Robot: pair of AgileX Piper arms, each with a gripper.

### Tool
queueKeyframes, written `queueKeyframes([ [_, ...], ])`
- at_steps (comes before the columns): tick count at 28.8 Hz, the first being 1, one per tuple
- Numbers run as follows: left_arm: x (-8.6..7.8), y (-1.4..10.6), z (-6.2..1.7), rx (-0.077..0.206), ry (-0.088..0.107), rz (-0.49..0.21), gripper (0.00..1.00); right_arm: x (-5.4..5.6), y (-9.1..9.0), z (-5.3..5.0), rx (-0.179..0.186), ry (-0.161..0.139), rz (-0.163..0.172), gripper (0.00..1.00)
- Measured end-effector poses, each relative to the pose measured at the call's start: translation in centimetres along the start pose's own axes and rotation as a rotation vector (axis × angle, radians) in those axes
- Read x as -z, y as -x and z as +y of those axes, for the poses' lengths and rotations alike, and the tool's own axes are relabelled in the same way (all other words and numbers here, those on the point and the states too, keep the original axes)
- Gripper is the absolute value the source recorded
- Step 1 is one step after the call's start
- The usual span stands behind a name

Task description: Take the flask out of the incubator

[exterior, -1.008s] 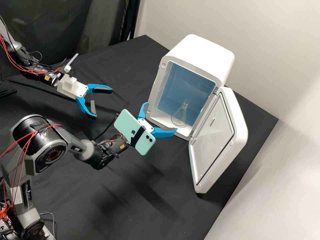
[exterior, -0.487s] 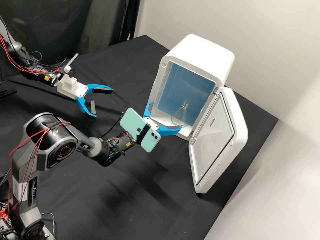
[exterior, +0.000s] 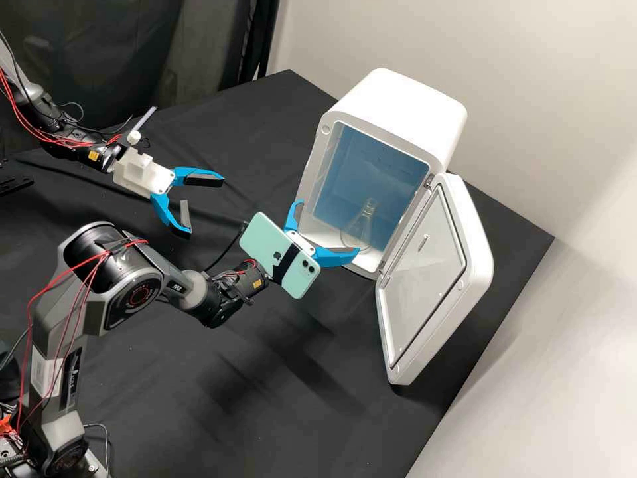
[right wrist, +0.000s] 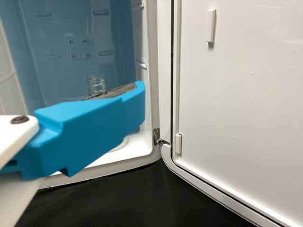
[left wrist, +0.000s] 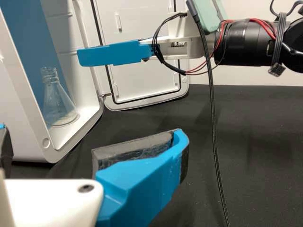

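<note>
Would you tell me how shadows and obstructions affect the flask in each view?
High view: flask faint inside the incubator, arm shadows on the bench. Left wrist view: flask unobstructed. Right wrist view: a blue finger hides all but its neck.

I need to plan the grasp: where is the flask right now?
In the high view the flask stands upright on the floor inside the open incubator, just beyond the open right gripper at its mouth.
</note>
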Motion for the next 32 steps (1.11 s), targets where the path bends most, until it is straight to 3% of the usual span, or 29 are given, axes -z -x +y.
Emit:
queueKeyframes([
  [24, 0.0, -0.2, 0.28, -0.006, -0.003, -0.001, 1.00, 0.2, 0.0, -0.3, 0.009, 0.020, 0.006, 1.00],
  [32, 0.0, -0.2, 0.28, -0.006, -0.003, -0.001, 1.00, -0.6, -0.4, -1.5, 0.047, 0.021, -0.021, 1.00],
])
